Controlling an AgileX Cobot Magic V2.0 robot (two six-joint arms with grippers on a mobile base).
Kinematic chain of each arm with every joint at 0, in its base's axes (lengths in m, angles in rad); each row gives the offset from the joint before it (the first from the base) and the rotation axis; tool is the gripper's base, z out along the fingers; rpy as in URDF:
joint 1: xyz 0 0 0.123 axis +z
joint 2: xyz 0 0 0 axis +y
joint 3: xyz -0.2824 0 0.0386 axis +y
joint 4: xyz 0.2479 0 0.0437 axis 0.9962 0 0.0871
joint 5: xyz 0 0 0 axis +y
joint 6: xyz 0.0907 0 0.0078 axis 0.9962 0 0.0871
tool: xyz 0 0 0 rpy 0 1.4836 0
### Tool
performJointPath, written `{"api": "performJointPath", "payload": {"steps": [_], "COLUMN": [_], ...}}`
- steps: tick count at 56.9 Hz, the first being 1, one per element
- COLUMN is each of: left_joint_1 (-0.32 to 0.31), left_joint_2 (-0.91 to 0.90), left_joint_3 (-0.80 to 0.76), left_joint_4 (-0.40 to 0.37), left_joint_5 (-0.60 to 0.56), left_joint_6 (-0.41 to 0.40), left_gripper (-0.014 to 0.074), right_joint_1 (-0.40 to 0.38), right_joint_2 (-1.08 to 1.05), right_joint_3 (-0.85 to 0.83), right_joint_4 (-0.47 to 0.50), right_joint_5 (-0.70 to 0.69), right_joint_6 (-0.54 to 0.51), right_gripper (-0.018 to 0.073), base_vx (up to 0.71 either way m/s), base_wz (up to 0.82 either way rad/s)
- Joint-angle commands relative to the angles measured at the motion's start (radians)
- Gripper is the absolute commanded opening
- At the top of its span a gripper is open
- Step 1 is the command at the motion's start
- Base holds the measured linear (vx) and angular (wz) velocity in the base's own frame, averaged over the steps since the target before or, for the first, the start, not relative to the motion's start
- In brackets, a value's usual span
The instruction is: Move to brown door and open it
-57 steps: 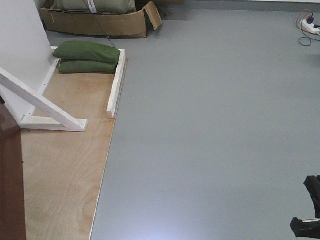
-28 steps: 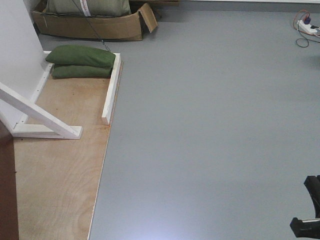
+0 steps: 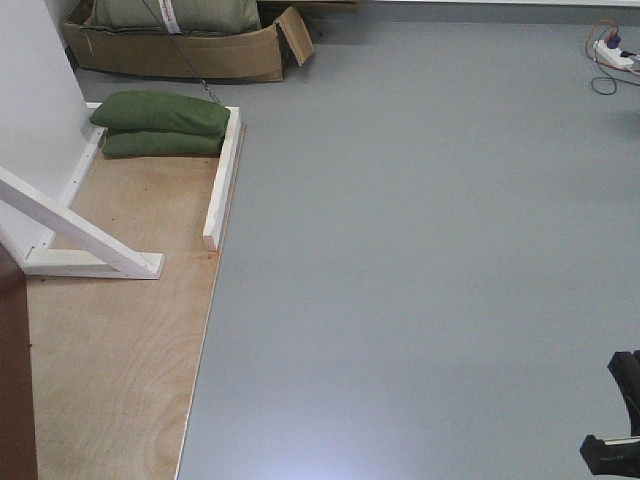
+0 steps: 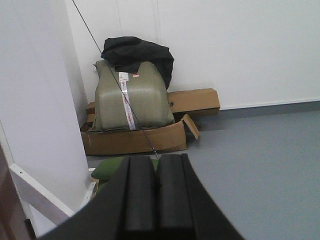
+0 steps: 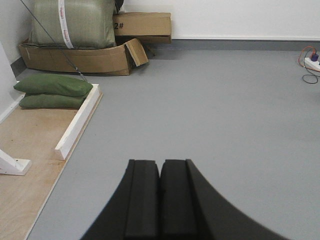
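Just a sliver of the door (image 3: pixel 14 400) is showing in the front view, a dark red-brown strip running along the lower left edge. It is standing at the near left edge of the plywood (image 3: pixel 120 340). The left wrist view is catching the same brown edge in its bottom left corner. A dark handle or lock part is jutting from the edge there.

Beside the door, a white brace (image 3: pixel 70 225) is slanting down onto the plywood from a white panel (image 3: pixel 30 100). A white rail (image 3: pixel 222 180) is lying along the plywood's right edge. Two green bags (image 3: pixel 165 125) are lying stacked at the far edge, touching the rail's far end.

Beyond the plywood, a torn box (image 3: pixel 200 55) is sitting on the grey floor (image 3: pixel 420 250) by the far wall. It is holding an olive sack (image 4: pixel 132 95) with a black cloth (image 4: pixel 137 50) draped on top. A flat carton (image 4: pixel 192 100) is lying behind the box. A power strip (image 3: pixel 615 55) with its cable is lying near the floor's far right corner.

The left gripper (image 4: pixel 155 162) is hanging with its fingers pressed together on nothing, pointing toward the box. The right gripper (image 5: pixel 160 165) is hanging likewise, pads touching, over bare floor well apart from the door. A black robot part (image 3: pixel 615 450) is poking into the front view's lower right corner; which arm, I cannot tell.
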Motion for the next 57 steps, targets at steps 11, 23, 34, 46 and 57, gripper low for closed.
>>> {"api": "performJointPath", "payload": {"steps": [11, 23, 34, 46, 57], "left_joint_1": [0.003, 0.025, 0.025, 0.064, 0.123], "left_joint_2": [0.004, 0.155, 0.291, 0.353, 0.353], "left_joint_3": [-0.073, -0.278, -0.503, -0.7, -0.831], "left_joint_4": [-0.05, -0.075, -0.07, 0.019, 0.207], "left_joint_5": [-0.182, -0.183, -0.083, -0.069, -0.07], "left_joint_6": [-0.047, -0.13, -0.134, -0.023, 0.12], "left_gripper": [0.0052, 0.0052, 0.0052, 0.0052, 0.0052], "right_joint_1": [0.002, 0.002, 0.002, 0.002, 0.002], "right_joint_2": [-0.006, -0.006, -0.006, -0.006, -0.006], "right_joint_3": [0.004, 0.004, 0.004, 0.004, 0.004], "right_joint_4": [-0.003, -0.003, -0.003, -0.003, -0.003], "right_joint_5": [-0.077, -0.077, -0.077, -0.077, -0.077], "right_joint_6": [-0.006, -0.006, -0.006, -0.006, -0.006], "right_gripper": [0.0, 0.0, 0.0, 0.0, 0.0], "base_vx": [0.0, 0.0, 0.0, 0.0, 0.0], "base_wz": [0.0, 0.0, 0.0, 0.0, 0.0]}}
